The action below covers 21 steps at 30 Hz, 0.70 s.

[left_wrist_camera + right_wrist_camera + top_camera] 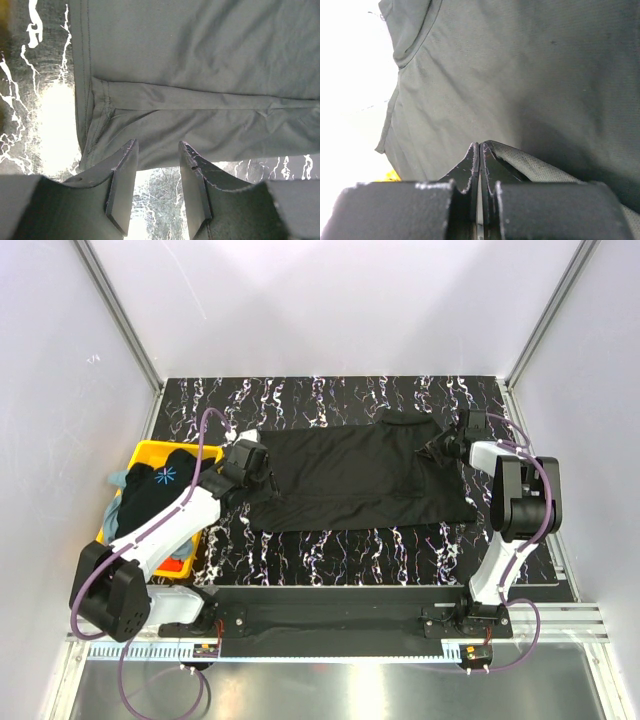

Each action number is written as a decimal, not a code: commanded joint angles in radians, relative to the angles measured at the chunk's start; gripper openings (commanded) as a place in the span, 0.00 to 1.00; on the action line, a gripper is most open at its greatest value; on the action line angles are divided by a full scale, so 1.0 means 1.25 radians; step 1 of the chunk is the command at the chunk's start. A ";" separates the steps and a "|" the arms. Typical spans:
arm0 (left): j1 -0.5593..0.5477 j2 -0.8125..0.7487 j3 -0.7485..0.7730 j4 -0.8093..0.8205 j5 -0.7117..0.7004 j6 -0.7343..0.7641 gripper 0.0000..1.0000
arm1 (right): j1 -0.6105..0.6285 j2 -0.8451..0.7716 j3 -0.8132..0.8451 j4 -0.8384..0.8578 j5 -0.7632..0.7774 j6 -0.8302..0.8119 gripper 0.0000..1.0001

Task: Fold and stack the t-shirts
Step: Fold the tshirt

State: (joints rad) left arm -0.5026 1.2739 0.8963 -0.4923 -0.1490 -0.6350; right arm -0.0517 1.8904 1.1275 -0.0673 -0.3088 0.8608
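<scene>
Between pale grey walls (60, 390), black white-veined tabletop (330, 545) under 1 black t-shirt (340, 480)

Left gripper (265, 480) low and forward, jaws apart; right gripper (434, 448) turned inward, jaws tight together.

One plain black t-shirt (340, 480) spread flat mid-desk (330, 550), right end peaked up. Starburst-print black t-shirt (160, 490) heaped in yellow bin (145, 452) over grey-blue t-shirt (115, 481) and orange-red t-shirt (179, 561).
</scene>
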 commanded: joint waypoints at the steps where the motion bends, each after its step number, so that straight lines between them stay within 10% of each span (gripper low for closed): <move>1: 0.001 -0.003 0.003 0.013 -0.055 -0.015 0.43 | 0.008 0.008 0.025 0.042 -0.013 -0.011 0.02; 9: 0.001 0.090 0.072 -0.004 -0.086 -0.017 0.43 | 0.034 -0.046 0.122 -0.160 0.175 -0.081 0.37; 21: 0.020 0.349 0.254 -0.049 0.025 0.055 0.42 | 0.073 -0.205 -0.062 -0.291 0.204 -0.054 0.52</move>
State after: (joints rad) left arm -0.4953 1.6619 1.1481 -0.5327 -0.1318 -0.6022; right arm 0.0418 1.6646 1.1069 -0.3790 -0.0788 0.7643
